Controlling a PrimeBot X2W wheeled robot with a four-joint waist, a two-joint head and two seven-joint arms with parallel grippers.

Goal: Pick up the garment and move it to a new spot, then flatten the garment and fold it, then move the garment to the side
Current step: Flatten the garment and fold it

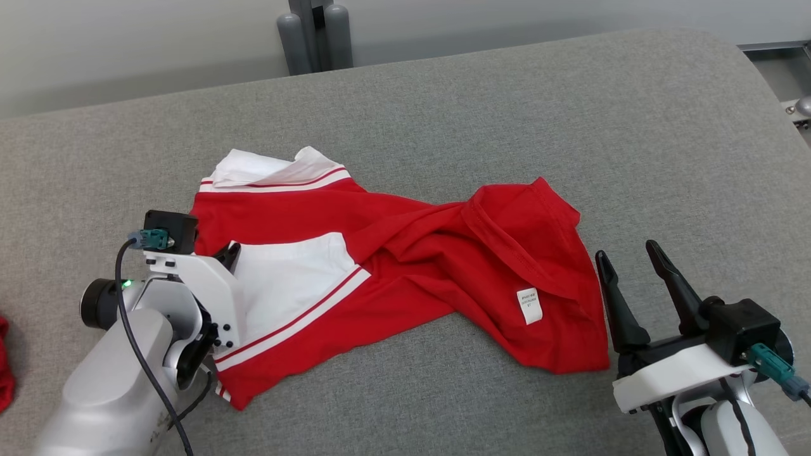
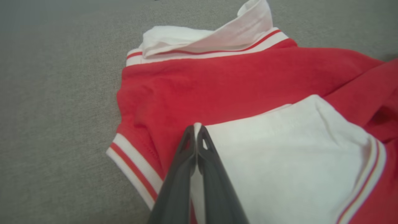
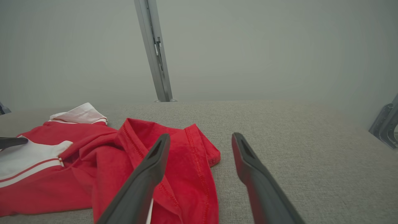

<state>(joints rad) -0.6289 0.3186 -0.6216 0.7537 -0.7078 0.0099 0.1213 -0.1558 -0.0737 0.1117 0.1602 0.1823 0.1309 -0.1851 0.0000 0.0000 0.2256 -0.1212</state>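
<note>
A red garment (image 1: 412, 247) with white sleeve panels and red-and-white striped trim lies crumpled on the grey padded table (image 1: 507, 114). Its white care label faces up near the right end. My left gripper (image 1: 229, 253) is held above the garment's left side. In the left wrist view the left gripper (image 2: 196, 130) is shut, pinching the corner of a white panel of the garment (image 2: 217, 84), and a sliver of white cloth shows between the fingers. My right gripper (image 1: 627, 253) stands open just beside the garment's right edge. In the right wrist view the right gripper (image 3: 200, 140) holds nothing, its left finger over the garment (image 3: 108, 155).
Two dark grey posts (image 1: 313, 35) stand behind the table's far edge. Another red cloth (image 1: 5, 367) shows at the left border. Metal fittings (image 1: 801, 107) sit off the table's right corner. A metal upright (image 3: 155, 53) rises beyond the table.
</note>
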